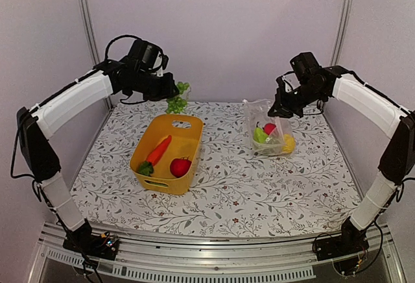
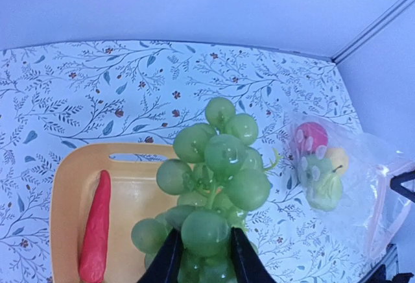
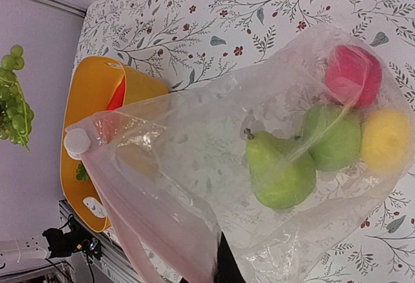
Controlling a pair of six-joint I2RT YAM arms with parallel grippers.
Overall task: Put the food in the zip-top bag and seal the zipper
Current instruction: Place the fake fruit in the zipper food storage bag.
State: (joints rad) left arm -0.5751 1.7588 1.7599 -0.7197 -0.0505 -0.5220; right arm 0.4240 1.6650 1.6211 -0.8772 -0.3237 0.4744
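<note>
On the left, my left jaws are clamped on the green grape bunch [image 1: 176,101], which hangs in the air above the far end of the yellow basket [image 1: 162,184]. The left wrist view shows a finger [image 2: 170,260] pressed on either side of the bunch's lower grapes. In the basket lie the orange carrot [image 1: 159,150] and, nearer its front right corner, a red round piece [image 1: 180,167]. Well to the right the zip-top bag [image 1: 256,111] sits on the flowered tabletop [image 1: 259,192] with a green pear [image 3: 280,172], a green piece [image 3: 337,140], a red piece [image 3: 353,75] and a yellow piece [image 3: 386,141] inside. My right jaws are shut on its upper edge, holding it up, with the pinkish zipper [image 3: 133,215] running along that edge.
</note>
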